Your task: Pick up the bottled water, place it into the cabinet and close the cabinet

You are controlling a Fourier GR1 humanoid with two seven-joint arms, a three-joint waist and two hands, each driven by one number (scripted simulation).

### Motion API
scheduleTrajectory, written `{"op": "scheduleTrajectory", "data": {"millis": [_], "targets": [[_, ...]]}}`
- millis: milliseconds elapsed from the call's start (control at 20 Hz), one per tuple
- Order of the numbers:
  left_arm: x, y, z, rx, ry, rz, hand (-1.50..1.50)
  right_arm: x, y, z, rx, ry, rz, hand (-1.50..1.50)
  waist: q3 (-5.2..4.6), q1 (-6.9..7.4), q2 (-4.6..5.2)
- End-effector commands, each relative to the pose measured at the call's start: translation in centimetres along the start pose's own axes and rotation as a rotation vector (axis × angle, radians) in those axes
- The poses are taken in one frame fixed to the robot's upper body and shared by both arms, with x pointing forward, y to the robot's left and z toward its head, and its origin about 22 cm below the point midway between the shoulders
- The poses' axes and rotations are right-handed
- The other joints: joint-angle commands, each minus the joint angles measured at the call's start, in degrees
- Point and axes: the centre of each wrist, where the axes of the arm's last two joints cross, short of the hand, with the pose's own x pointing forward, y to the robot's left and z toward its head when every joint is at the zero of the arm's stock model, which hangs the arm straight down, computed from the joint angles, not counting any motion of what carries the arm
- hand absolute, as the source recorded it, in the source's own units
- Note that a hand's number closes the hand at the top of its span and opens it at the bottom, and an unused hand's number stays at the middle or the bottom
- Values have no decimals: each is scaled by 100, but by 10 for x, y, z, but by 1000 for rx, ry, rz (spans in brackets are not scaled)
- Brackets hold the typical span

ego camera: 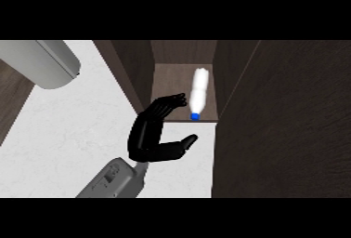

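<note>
bottled water [199, 90] lying in cabinet [237, 88], likely light, smooth, rolls; hand [154, 132] spread, empty; grab mid-body if needed.

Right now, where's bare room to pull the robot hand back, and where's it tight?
Free: the white counter left of the robot hand, between the grey object at top left and the forearm. Tight: the cabinet shelf, where the bottled water lies, with dark walls either side and the open door at right.

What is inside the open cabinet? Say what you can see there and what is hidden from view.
A water bottle lies on the cabinet shelf, blue cap toward the front. The door on the right hides whatever lies behind it.
</note>
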Motion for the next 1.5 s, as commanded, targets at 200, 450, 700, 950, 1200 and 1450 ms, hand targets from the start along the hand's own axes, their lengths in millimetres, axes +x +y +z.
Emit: {"op": "scheduleTrajectory", "data": {"millis": [200,450,700,950,1200,1450], "targets": [[34,33,54,24,32,-9,150,29,8,-8,263,33,107,150,-8,77,5],[57,56,79,89,-9,-31,-150,39,8,-6,414,-3,118,150,-7,2,-34],[80,74,90,143,-35,-25,-150,51,23,-10,456,-30,110,150,-18,-34,-47],[90,102,103,190,-37,36,-150,48,34,-15,637,2,46,150,-39,34,-10],[102,111,125,206,-27,20,-150,46,43,-23,719,-11,75,150,-65,136,-71],[125,127,129,176,-20,30,-150,47,50,-28,742,-28,15,150,-80,282,-21]]}}
